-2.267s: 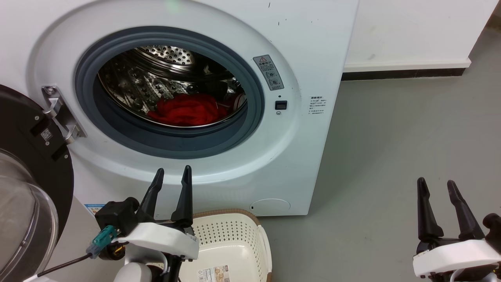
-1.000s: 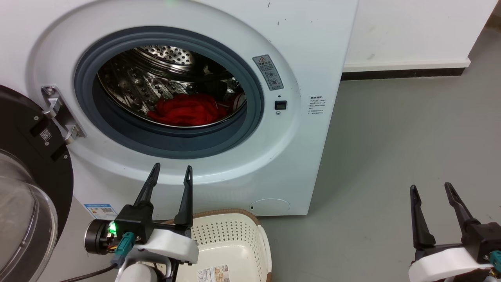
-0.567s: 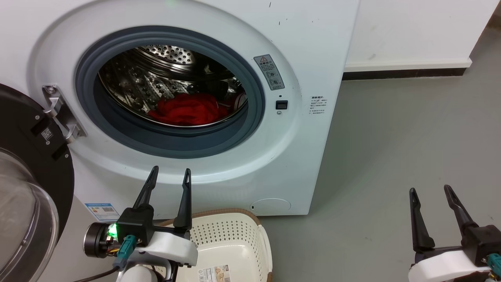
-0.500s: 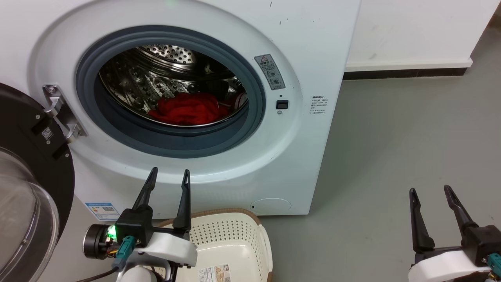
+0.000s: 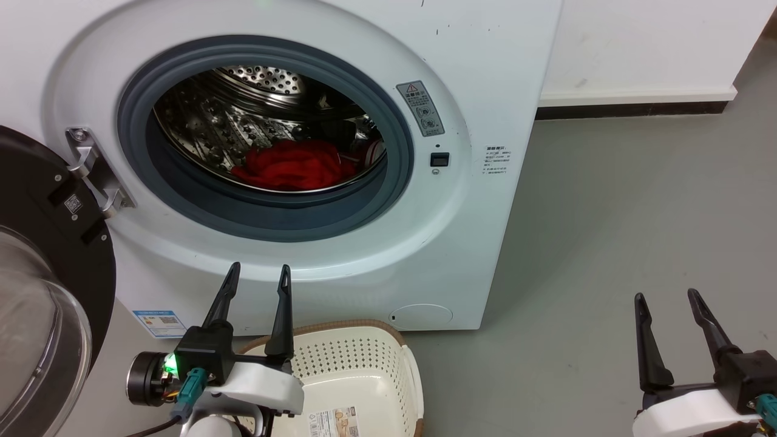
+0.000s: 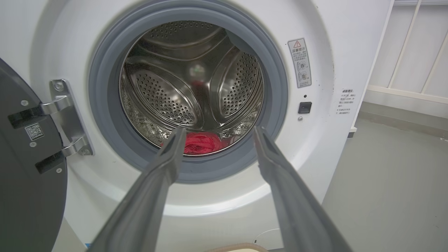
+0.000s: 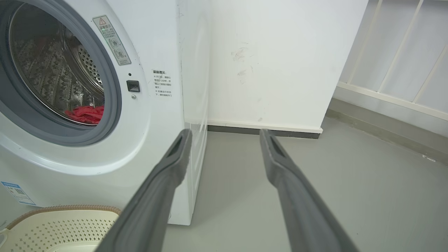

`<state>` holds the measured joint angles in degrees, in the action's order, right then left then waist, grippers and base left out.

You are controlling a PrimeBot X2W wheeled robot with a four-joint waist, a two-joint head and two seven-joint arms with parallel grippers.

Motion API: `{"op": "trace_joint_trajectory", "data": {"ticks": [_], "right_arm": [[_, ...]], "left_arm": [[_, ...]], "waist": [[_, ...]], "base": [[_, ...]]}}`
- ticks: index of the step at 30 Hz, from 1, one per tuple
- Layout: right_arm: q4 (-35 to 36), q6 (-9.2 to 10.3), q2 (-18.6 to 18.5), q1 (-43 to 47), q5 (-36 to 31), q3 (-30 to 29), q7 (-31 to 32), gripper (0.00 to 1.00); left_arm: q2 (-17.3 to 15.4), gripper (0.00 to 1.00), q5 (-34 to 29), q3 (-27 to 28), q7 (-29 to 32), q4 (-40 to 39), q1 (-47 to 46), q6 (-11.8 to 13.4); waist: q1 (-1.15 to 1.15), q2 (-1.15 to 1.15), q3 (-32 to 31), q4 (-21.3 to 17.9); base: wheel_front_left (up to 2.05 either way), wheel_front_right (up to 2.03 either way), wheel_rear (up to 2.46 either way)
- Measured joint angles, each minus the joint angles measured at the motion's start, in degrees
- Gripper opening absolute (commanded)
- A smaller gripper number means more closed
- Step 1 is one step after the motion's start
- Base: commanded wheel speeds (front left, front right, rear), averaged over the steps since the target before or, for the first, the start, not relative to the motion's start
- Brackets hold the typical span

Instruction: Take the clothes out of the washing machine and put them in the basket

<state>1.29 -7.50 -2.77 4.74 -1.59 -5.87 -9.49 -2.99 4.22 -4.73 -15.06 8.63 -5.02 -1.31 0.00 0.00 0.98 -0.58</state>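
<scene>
Left gripper (image 5: 259, 267): fingers stood apart, holding nothing, below the washing machine (image 5: 485, 91) opening. Right gripper (image 5: 665, 294): likewise apart, empty, above floor (image 5: 607, 212). Clothes (image 5: 291, 165): lay inside the drum (image 5: 212, 121). Basket (image 5: 358, 358): sat just beside left gripper.

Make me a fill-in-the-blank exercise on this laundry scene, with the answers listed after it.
1. The clothes inside the washing machine are bright ____.
2. The cream basket has a woven rim coloured ____.
3. The left gripper and the right gripper hold nothing; both are ____.
Missing words: red; brown; open.
</scene>
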Motion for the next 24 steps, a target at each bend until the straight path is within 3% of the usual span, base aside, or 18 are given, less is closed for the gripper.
{"op": "trace_joint_trajectory", "data": {"ticks": [12,24], "right_arm": [[0.3,0.0,0.0,-0.8,0.7,0.5,0.0,1.0],[1.5,0.0,0.0,-5.0,1.8,2.3,-0.6,1.0]], "left_arm": [[-0.5,1.0,-1.1,0.3,0.0,3.4,-3.7,-0.2],[-4.4,1.0,-0.9,2.4,0.0,14.8,-18.9,-2.2]], "waist": [[0.0,0.0,2.6,0.2],[0.01,0.0,11.9,-0.8]], "base": [[0.0,0.0,0.0],[0.0,0.0,0.0]]}}
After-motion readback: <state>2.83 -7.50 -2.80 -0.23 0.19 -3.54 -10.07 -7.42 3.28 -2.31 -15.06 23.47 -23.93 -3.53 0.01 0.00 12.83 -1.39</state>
